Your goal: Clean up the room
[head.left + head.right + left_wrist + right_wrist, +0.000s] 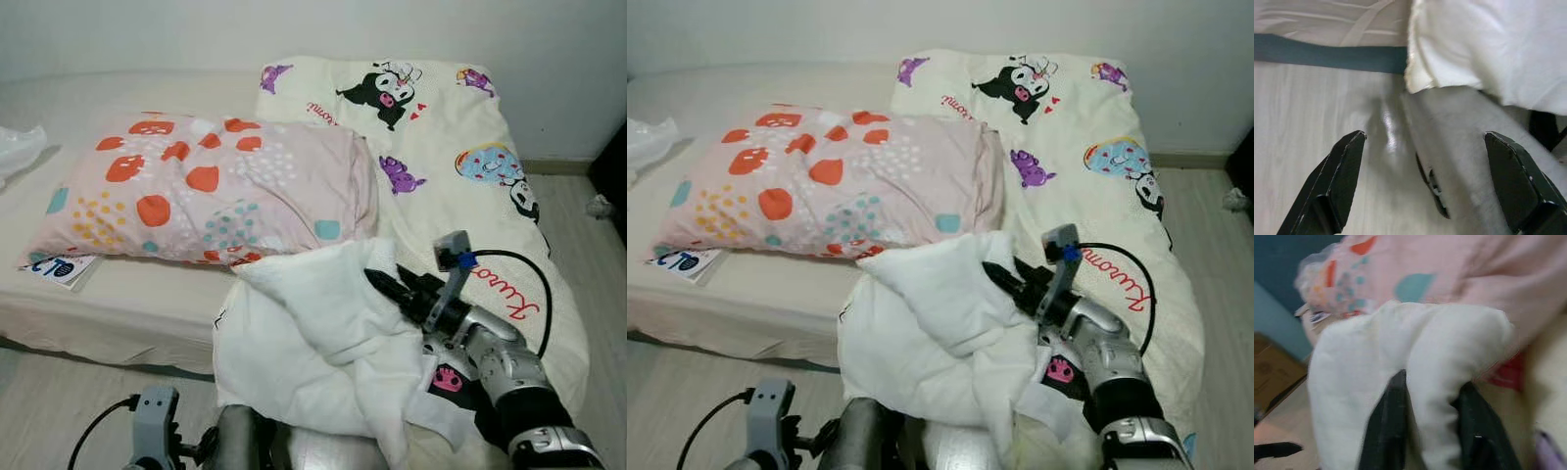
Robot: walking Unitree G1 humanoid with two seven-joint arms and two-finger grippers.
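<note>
Right gripper (1427, 426): clenched on a fold of the white blanket (313, 343), at the bed's (127, 304) near edge.
Left gripper (1425, 181): fingers spread, over pale floor (1308, 122).
Bed: spotted pillow (211, 191), cartoon sheet (441, 127).

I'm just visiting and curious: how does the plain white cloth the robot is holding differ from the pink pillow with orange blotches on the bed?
The plain white cloth is unpatterned on the side that shows; the pink pillow has orange, teal and yellow marks. The cloth is crumpled and hangs over the bed's edge, pinched in the right gripper; the pillow lies flat and plump, untouched. Both are soft bedding.
</note>
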